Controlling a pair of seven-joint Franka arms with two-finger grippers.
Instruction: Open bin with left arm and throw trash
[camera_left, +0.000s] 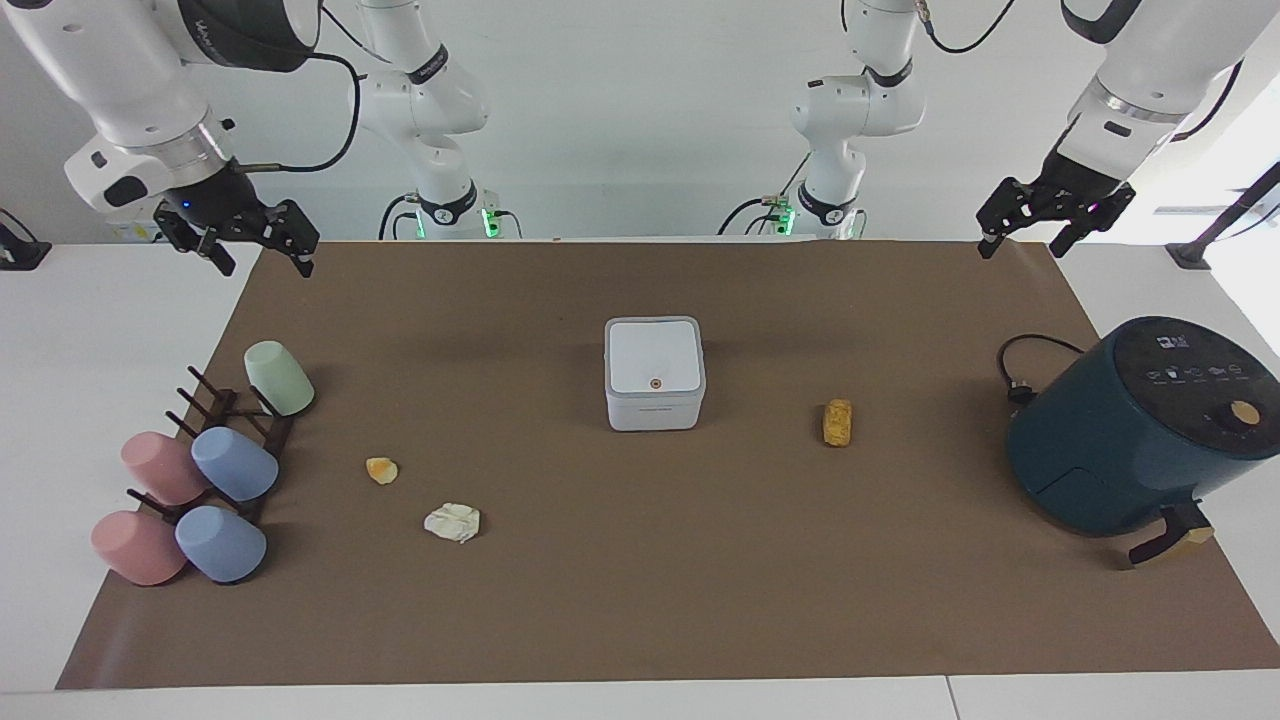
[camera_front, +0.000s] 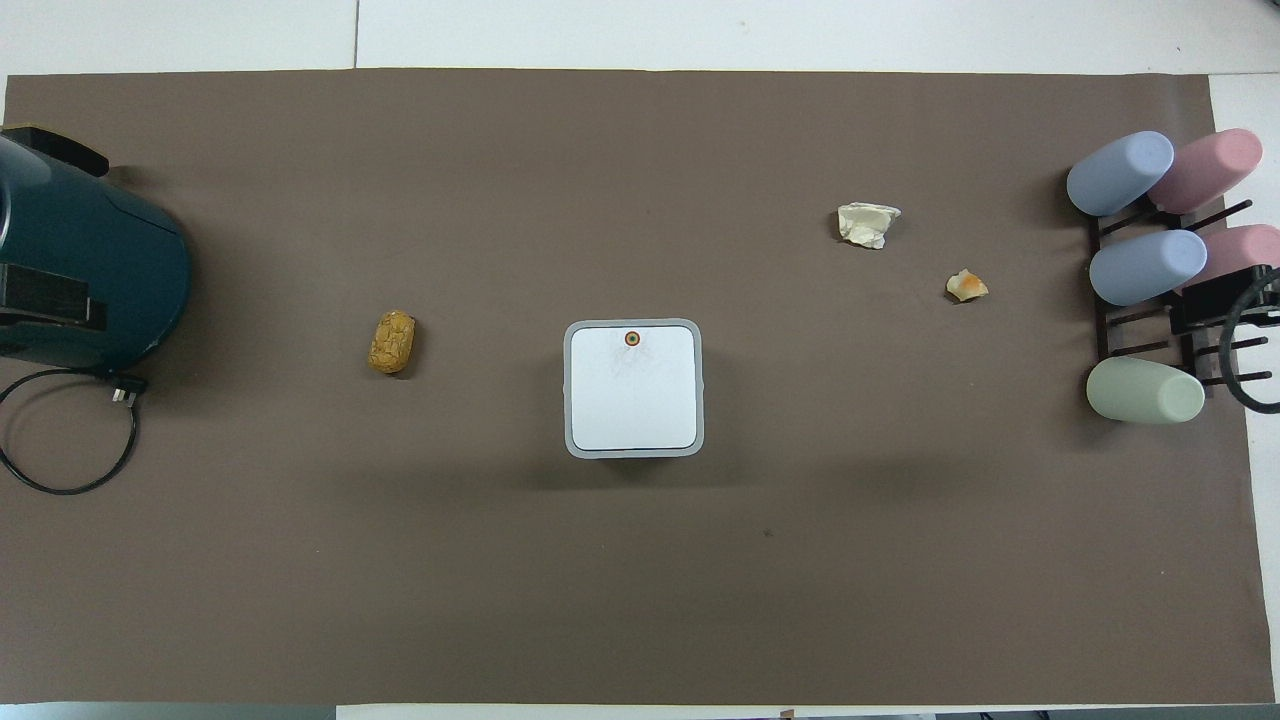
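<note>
The bin (camera_left: 655, 372) (camera_front: 633, 388), a small white square box, stands mid-table with its lid down and the orange-ringed button (camera_left: 655, 382) (camera_front: 632, 339) on top. Trash lies loose on the brown mat. A golden-brown cylinder (camera_left: 838, 422) (camera_front: 392, 342) lies beside the bin toward the left arm's end. A crumpled white paper wad (camera_left: 453, 522) (camera_front: 867, 224) and a small orange lump (camera_left: 382, 470) (camera_front: 966, 286) lie toward the right arm's end, farther from the robots than the bin. My left gripper (camera_left: 1025, 245) hangs open over the table at its own end. My right gripper (camera_left: 265, 265) hangs open over the table at its own end. Both hold nothing.
A dark teal air fryer (camera_left: 1140, 430) (camera_front: 80, 270) with a black cord (camera_front: 60, 440) stands at the left arm's end. A dark rack of pastel cups (camera_left: 200, 470) (camera_front: 1150, 270) stands at the right arm's end. The brown mat (camera_left: 640, 600) covers most of the table.
</note>
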